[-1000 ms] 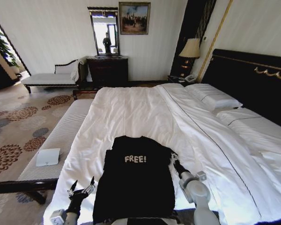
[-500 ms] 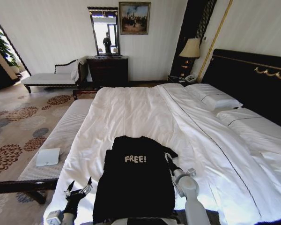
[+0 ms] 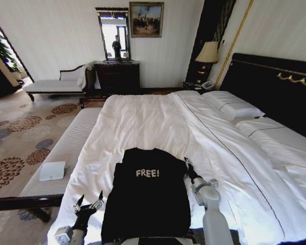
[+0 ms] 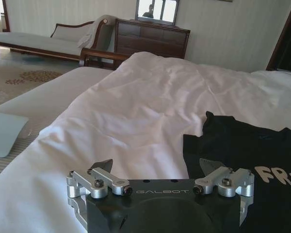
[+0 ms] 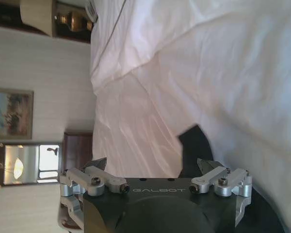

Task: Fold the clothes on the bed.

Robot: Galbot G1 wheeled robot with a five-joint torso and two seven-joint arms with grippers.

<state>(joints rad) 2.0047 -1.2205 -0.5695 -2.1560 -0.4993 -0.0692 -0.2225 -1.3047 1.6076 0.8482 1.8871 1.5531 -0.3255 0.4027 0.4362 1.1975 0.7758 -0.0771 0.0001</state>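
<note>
The clothes are one black top with white "FREE!" lettering, lying flat near the foot of the bed. The bed has a white duvet. My left gripper hovers open just off the top's left edge, over the duvet. From the left wrist, the left gripper has its fingers spread, and the top lies ahead and to one side. My right gripper sits at the top's right shoulder. In the right wrist view the right gripper is open, with a black sleeve just beyond its fingertips.
A pale upholstered bench with a white pad on it runs along the bed's left side. Pillows and the black headboard are at the right. A dresser and a chaise stand by the far wall.
My right arm edged left toward the top, then moved forward along its right edge. The left gripper dipped slightly and came back up. The top has not moved.
</note>
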